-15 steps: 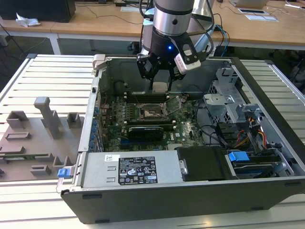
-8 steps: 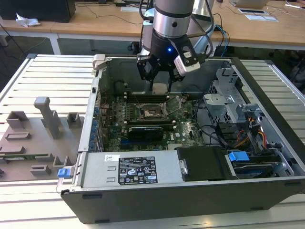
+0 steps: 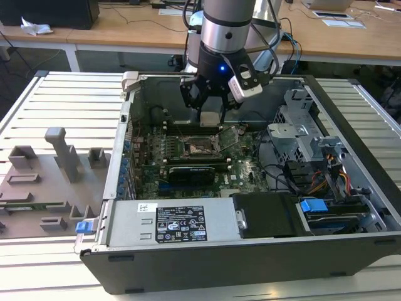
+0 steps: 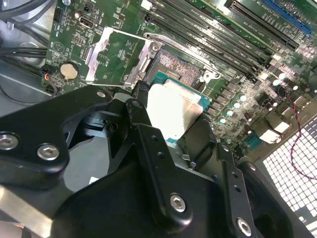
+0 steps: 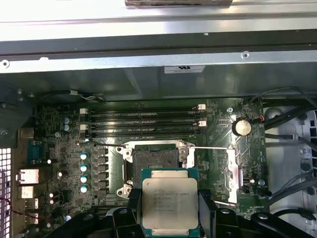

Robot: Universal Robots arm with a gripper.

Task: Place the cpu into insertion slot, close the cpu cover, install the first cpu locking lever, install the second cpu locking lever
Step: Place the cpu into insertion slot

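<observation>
Metal, dull silver, tops the flat square cpu (image 5: 169,204), clamped at two opposite edges by the black gripper (image 5: 170,213) and hanging near the insertion slot (image 5: 154,161). That socket's dark grainy centre lies bare inside its silvery rim; the cpu cover (image 4: 143,60), a thin windowed frame, stands swung aside over the green motherboard (image 5: 223,124).

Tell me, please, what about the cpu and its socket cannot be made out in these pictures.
Second wrist view: the black body of the gripper hides the gripped end of the cpu and part of the insertion slot.
First wrist view: the cpu covers part of the slot's rim, so how high it hangs above cannot be judged.
Exterior view: the slot's contacts are too small to make out.
</observation>
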